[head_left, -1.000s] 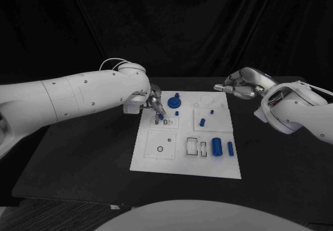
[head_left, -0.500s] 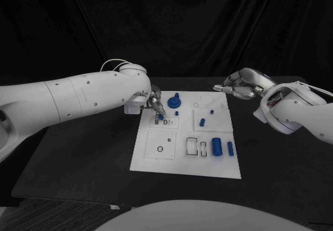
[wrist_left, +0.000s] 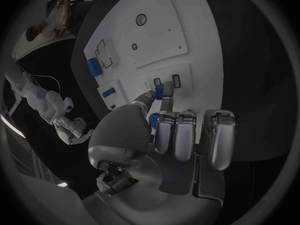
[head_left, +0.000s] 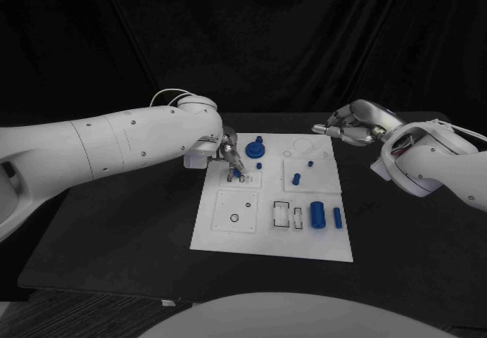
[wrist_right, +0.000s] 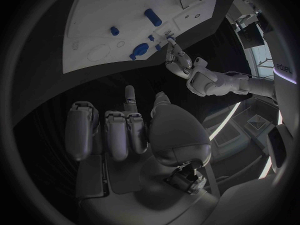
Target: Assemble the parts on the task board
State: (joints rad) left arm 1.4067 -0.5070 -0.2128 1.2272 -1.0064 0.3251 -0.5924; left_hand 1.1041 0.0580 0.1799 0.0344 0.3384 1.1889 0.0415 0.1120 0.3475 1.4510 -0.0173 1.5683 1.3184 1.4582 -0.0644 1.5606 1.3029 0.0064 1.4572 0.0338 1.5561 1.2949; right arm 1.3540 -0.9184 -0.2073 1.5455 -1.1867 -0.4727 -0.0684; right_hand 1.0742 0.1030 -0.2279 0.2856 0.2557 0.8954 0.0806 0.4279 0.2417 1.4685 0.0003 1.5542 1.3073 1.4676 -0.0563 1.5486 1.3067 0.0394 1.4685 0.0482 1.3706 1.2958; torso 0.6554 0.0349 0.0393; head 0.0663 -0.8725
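Note:
The white task board (head_left: 272,239) lies mid-table. My left hand (head_left: 225,155) hovers over its far left corner and pinches a small blue part (head_left: 236,171) between thumb and finger, just above two small slots (head_left: 239,179). The left wrist view has that part (wrist_left: 159,91) at the fingertips, close to the slots (wrist_left: 167,81). My right hand (head_left: 350,127) hangs beyond the board's far right corner, fingers closed, holding nothing. A round blue part with a post (head_left: 256,148), blue pegs (head_left: 296,179) and a blue cylinder (head_left: 317,214) are on the board.
A slim blue part (head_left: 337,217) lies beside the cylinder, right of two rectangular slots (head_left: 281,214). A square plate with holes (head_left: 236,211) fills the board's left middle. Bare black table (head_left: 122,232) surrounds the board.
My left arm has edged slightly to the right, the small blue part still pinched over the slots. The right hand has not moved.

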